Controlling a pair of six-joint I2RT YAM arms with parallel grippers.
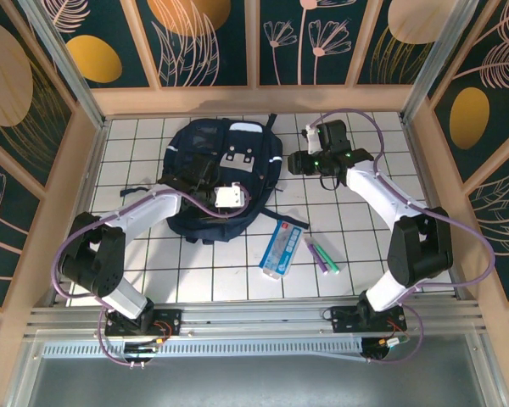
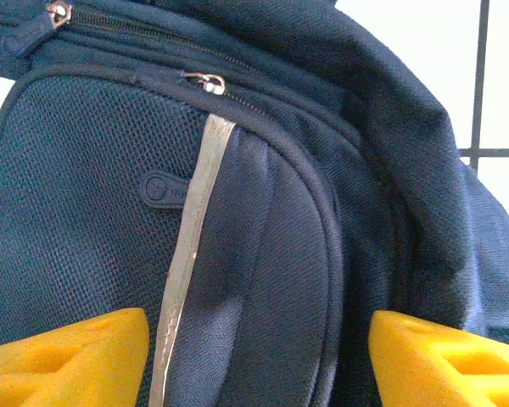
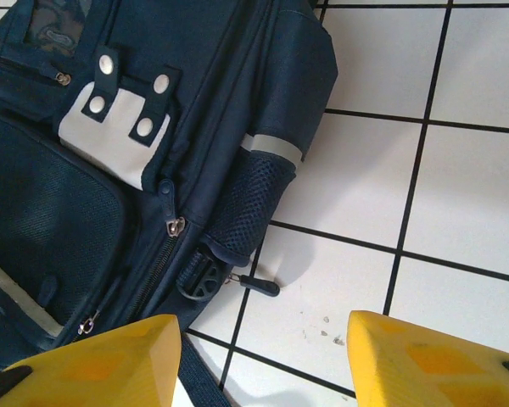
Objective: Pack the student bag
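Left gripper point(image 2: 259, 348) is hovering wide-jawed and empty over the front pocket of the student bag point(image 1: 199, 140). Right gripper point(image 3: 263, 339), also spread and empty, is hanging beside its right side. Bag is lying front-up, just left of centre on the tiled table point(image 1: 365, 225), probably exposing zips for opening.

Student bag point(image 2: 263, 254): navy fabric, seen close up, lying on the white-tiled worktop point(image 2: 424, 42).
- Front pocket panel of mesh weave, with a grey strip point(image 2: 191, 246) running down it.
- Small oval rubber logo patch point(image 2: 163, 188) left of the strip.
- Metal zip pull point(image 2: 205, 81) at the strip's top; a second zip pull point(image 2: 58, 12) at the upper left.

Left tool point(image 2: 259, 365): yellow fingers point(image 2: 76, 356) set wide apart, with bag fabric between them.
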